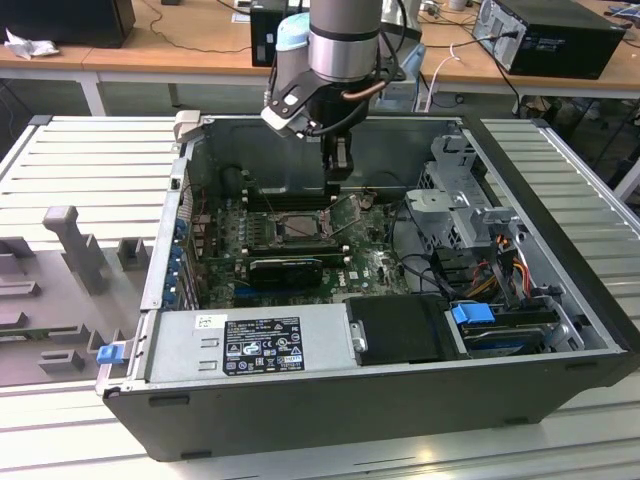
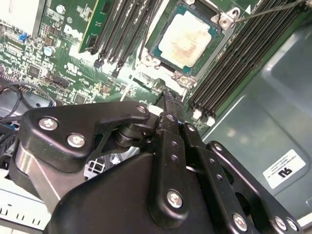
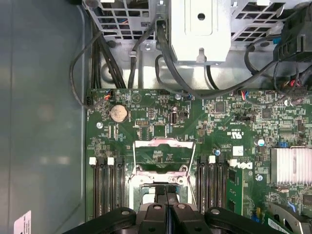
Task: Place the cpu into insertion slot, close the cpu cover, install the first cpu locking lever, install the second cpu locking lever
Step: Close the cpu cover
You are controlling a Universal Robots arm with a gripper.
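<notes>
The cpu [image 2: 184, 39], a pale beige square, lies flat in the insertion slot [image 2: 151, 59], whose silvery rim and screws frame it. In the exterior view the slot [image 1: 300, 228] sits mid-board inside the open computer case. The cpu cover [image 3: 163, 143], a thin silvery frame with green board showing through its cut-out, stands raised off the slot. Thin wire levers [image 3: 133, 161] [image 2: 265, 10] stick up beside it. My gripper [image 1: 337, 180] hovers just behind the slot. Its black fingers are shut with nothing between them, and the tips [image 2: 168, 97] [image 3: 165, 192] are close to the raised cover's edge.
Long black memory slots [image 2: 229, 63] flank the socket. A metal drive cage [image 3: 200, 29] with black cables lies beyond the board, and a finned heatsink [image 3: 290, 165] to one side. The grey case wall [image 2: 273, 97] is close by. A power supply [image 1: 250, 345] fills the case front.
</notes>
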